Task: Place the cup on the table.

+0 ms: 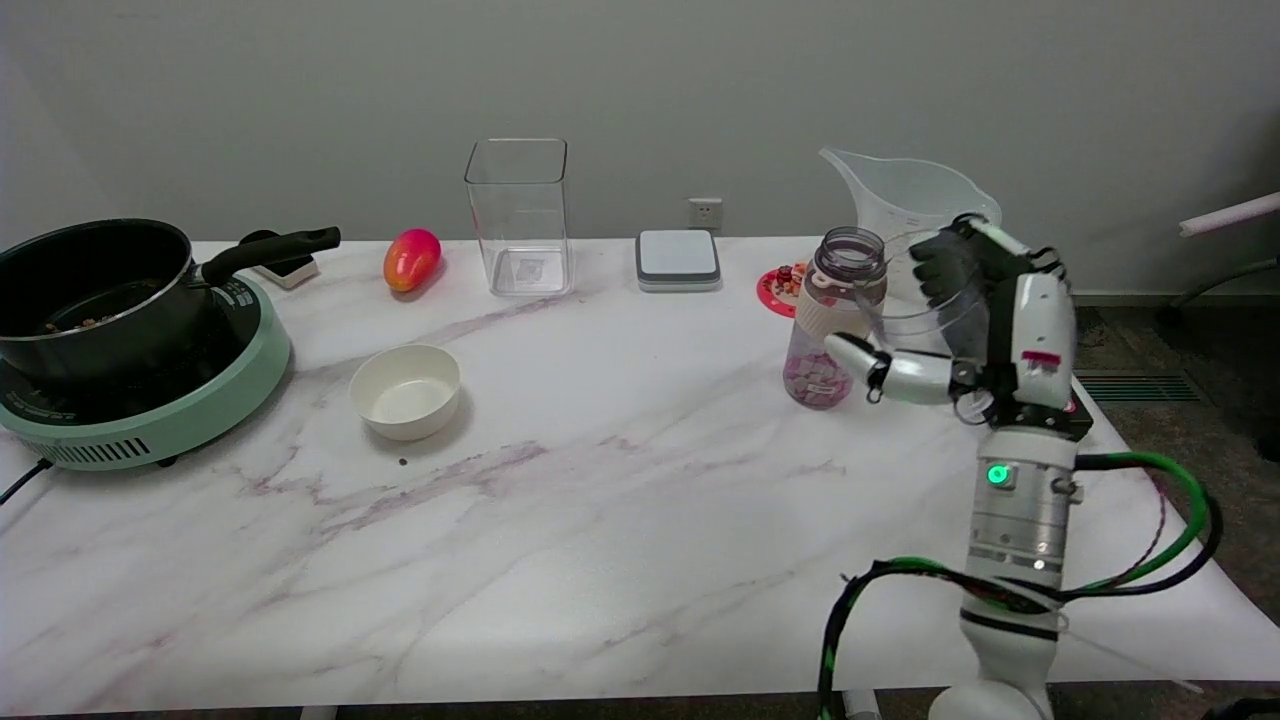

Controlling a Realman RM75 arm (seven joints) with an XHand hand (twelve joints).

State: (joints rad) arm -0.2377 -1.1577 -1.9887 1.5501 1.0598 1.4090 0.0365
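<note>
Clear plastic cup (905, 215) in my right hand (975, 320), held above the table's far right.

My fingers wrap its lower body, thumb reaching left under it, so the cup stands roughly upright. It looks off the marble table (600, 480), with the pink-filled bottle (835, 320) just beside it to the left; I judge the way down is straight, clear of that bottle.

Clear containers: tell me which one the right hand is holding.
The small round cup, at the table's right, gripped by the right hand. The tall square container and the bottle stand untouched.
</note>
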